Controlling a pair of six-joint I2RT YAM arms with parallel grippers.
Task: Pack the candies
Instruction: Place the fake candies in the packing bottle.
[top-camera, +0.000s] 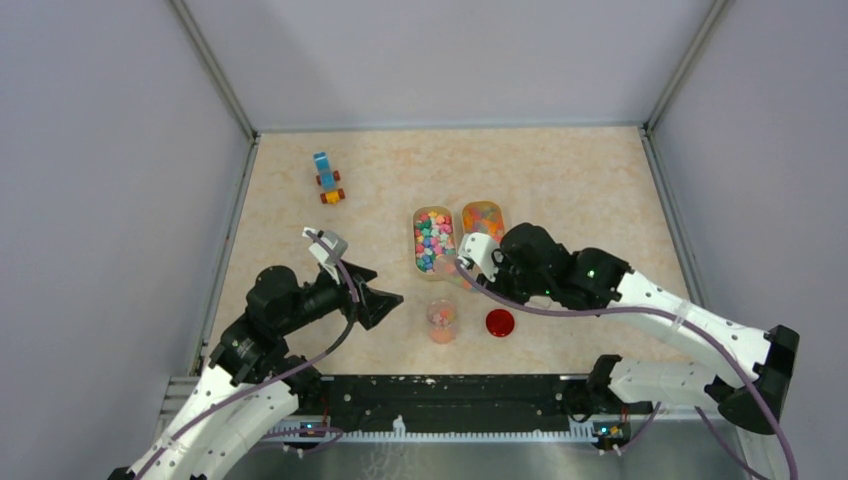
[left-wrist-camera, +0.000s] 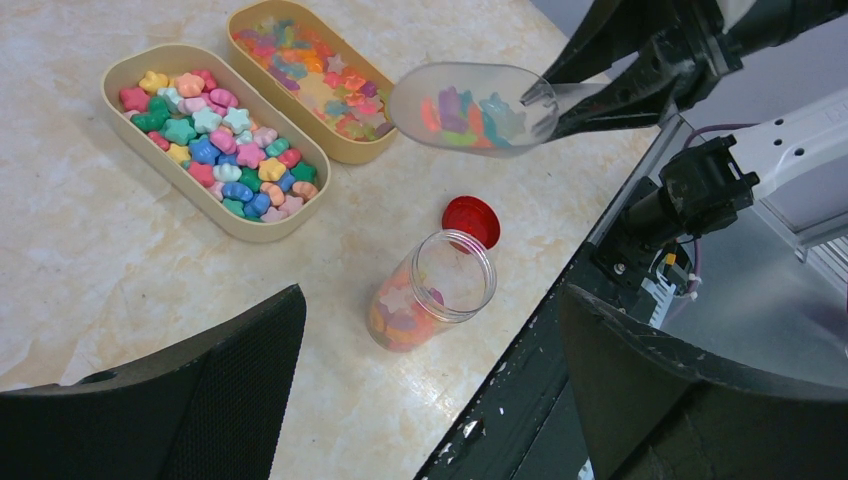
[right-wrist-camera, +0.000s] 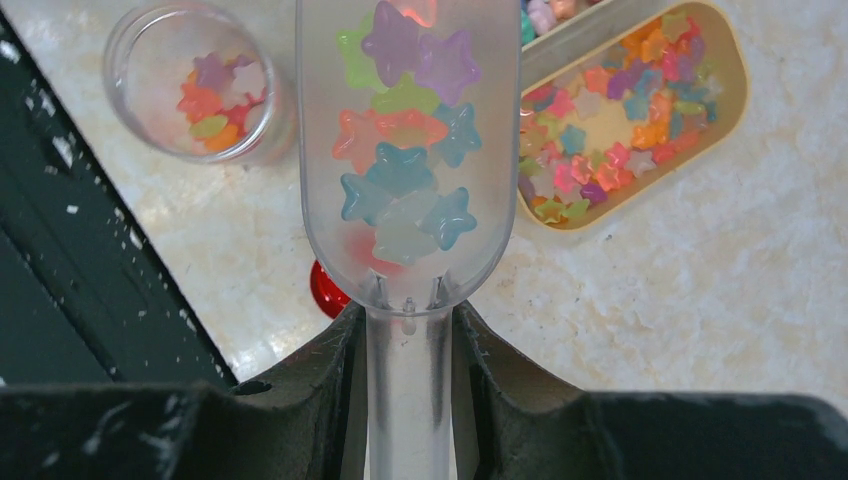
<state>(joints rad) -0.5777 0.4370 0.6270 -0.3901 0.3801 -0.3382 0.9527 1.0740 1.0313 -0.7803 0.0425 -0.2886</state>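
Marbled beige tabletop (top-camera: 560, 170) fills the cell between grey walls. Two oblong tan trays lie side by side on it, one (left-wrist-camera: 112, 85) of opaque candies and the other (left-wrist-camera: 345, 152) of translucent ones. The right gripper (right-wrist-camera: 405, 332) is clenched on the handle of a clear plastic scoop (left-wrist-camera: 410, 100), which it holds off the table and roughly level; a load of star-shaped candies (right-wrist-camera: 405, 170) sits in the bowl. The open glass jar (left-wrist-camera: 487, 290) stands upright nearer the arm bases, with a shallow layer of candies at its bottom; its red lid (left-wrist-camera: 472, 220) lies just beside it.

From the right wrist, the scoop's long axis runs straight ahead from the pincer; the jar mouth lies to the left of the bowl, not under it. I judge the coming move to be a swing of the tip leftward over the mouth, then a tilt along that axis. The mouth looks little wider than the scoop, so spill is the risk.

The left gripper (top-camera: 385, 298) is spread wide and grasps nothing; it faces the jar from the other side, near but apart.
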